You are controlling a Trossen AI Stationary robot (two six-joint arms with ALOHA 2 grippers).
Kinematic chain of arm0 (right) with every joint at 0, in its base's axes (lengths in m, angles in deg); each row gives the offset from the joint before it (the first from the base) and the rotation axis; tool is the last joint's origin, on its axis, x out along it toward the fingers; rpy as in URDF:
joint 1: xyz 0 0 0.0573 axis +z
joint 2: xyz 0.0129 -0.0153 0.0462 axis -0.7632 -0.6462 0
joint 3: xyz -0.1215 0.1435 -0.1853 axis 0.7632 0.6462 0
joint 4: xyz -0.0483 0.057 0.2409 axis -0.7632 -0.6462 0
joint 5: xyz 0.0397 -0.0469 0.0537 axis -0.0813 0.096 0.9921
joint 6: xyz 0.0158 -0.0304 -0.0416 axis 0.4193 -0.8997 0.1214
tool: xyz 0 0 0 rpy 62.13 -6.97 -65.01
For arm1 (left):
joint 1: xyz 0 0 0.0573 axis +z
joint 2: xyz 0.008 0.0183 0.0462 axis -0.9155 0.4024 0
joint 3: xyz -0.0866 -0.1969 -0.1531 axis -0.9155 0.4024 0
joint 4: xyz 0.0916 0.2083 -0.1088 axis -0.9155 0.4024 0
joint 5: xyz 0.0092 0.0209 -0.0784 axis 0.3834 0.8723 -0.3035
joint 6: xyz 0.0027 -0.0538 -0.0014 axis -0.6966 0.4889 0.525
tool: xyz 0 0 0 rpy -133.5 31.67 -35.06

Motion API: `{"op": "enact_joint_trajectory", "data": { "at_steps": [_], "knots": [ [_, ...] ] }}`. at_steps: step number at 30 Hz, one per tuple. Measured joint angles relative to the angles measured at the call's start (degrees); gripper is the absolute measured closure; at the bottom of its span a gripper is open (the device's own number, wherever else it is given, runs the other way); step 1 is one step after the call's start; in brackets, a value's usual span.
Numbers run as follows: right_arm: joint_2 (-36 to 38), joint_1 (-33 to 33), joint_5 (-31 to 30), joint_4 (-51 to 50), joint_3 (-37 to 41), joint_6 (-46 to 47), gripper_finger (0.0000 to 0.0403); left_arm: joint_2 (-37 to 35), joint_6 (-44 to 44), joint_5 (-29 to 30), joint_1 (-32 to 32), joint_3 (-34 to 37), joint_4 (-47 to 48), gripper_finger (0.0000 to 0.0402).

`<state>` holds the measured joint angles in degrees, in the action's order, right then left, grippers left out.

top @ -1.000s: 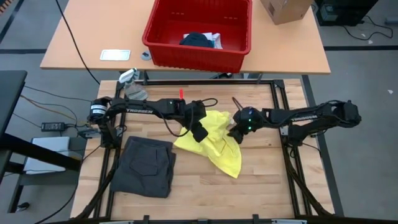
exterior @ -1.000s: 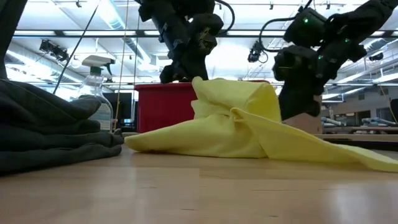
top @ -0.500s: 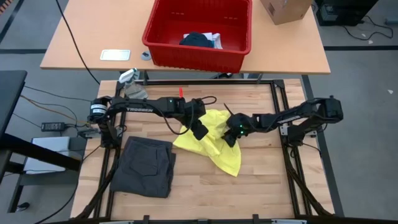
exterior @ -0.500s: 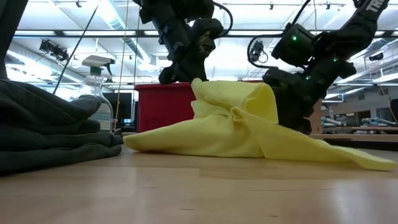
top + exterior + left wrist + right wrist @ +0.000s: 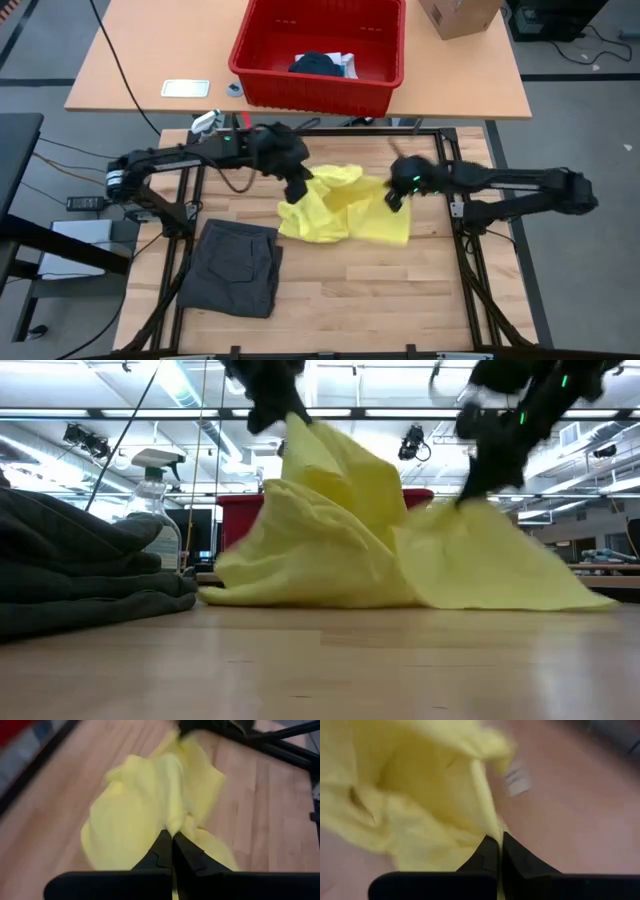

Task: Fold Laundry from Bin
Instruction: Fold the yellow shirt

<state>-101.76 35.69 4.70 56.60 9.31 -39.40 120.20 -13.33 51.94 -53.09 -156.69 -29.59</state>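
two sets of jaws, left gripper point(image 5: 297, 188) and right gripper point(image 5: 393, 200), are pinched on the yellow garment point(image 5: 345, 207), held lifted mid-tabletop; the red bin point(image 5: 318, 50) is seen beyond the far edge.

Yellow garment point(image 5: 340, 205): soft matt cloth, creased. Dark grey garment point(image 5: 237, 266): thicker matt cloth, folded. Tabletop point(image 5: 330, 290): pale wood planks, smooth with a slight sheen. Bin point(image 5: 320, 75): red plastic, ribbed, semi-gloss. Box point(image 5: 458, 15): brown matt cardboard. Spray bottle point(image 5: 158, 500): clear glossy plastic.
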Motion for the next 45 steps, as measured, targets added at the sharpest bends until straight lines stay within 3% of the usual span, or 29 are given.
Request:
{"op": "enact_joint_trajectory", "data": {
  "at_steps": [6, 10, 17, 23, 30, 35, 39, 45],
  "knots": [
    [11.7, 0.0, -13.6, -2.6, -13.7, -20.6, 0.0396, -8.8, -2.8, 0.4, 0.2, 0.0, -1.7, 0.0401],
    [14.9, -0.9, -14.7, -1.3, -23.5, -32.1, 0.0396, -14.0, -2.6, -0.2, 0.2, 0.0, -5.8, 0.0401],
    [15.0, -2.5, 2.7, -1.3, -37.8, -35.6, 0.0396, -19.4, 2.9, -17.8, -0.7, -0.1, -21.0, 0.0401],
    [14.1, -2.5, 15.9, -4.0, -46.9, -35.6, 0.0396, -20.3, 3.7, -25.4, -4.7, -0.1, -35.3, 0.0401],
    [14.1, -2.5, 23.8, -4.0, -54.5, -35.6, 0.0396, -21.2, 3.9, -26.7, -9.2, -0.1, -48.8, 0.0401],
    [14.0, -2.5, 22.0, -3.4, -56.8, -34.7, 0.0396, -21.2, 4.5, -23.4, -12.5, -0.1, -61.2, 0.039],
    [14.1, -2.5, 24.4, -3.6, -57.5, -34.4, 0.0396, -21.1, 4.6, -20.6, -15.0, -0.1, -61.9, 0.0384],
    [14.1, -2.5, 33.4, -3.8, -60.0, -29.9, 0.0396, -19.5, 4.6, -20.7, -20.0, -0.1, -59.2, 0.039]
  ]
}}
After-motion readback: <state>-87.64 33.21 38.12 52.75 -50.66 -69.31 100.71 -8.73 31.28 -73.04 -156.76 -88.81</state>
